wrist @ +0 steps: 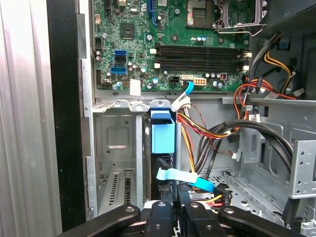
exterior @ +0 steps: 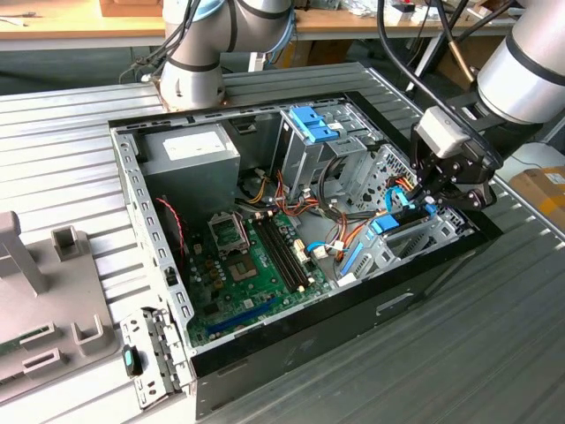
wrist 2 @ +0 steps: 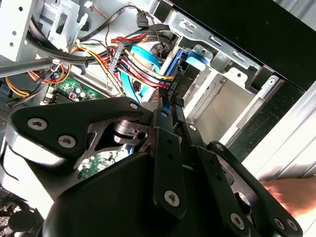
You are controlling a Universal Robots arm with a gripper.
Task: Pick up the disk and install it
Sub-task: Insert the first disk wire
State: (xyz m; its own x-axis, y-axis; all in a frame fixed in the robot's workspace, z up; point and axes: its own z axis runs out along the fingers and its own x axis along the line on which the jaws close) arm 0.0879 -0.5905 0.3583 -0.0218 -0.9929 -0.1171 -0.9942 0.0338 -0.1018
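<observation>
My end effector (exterior: 422, 196) sits low inside the open computer case (exterior: 291, 340), fingers nearly together, clamped on something thin beside the disk (wrist: 162, 136) standing edgewise in its metal bay (wrist: 116, 148).

The arm (exterior: 530, 75) reaches down from the exterior view's right, with its wrist bent towards the gripper (exterior: 422, 196). The black fingers (wrist: 163, 217) stand close together, almost parallel, with only a narrow gap between the jaws.
</observation>
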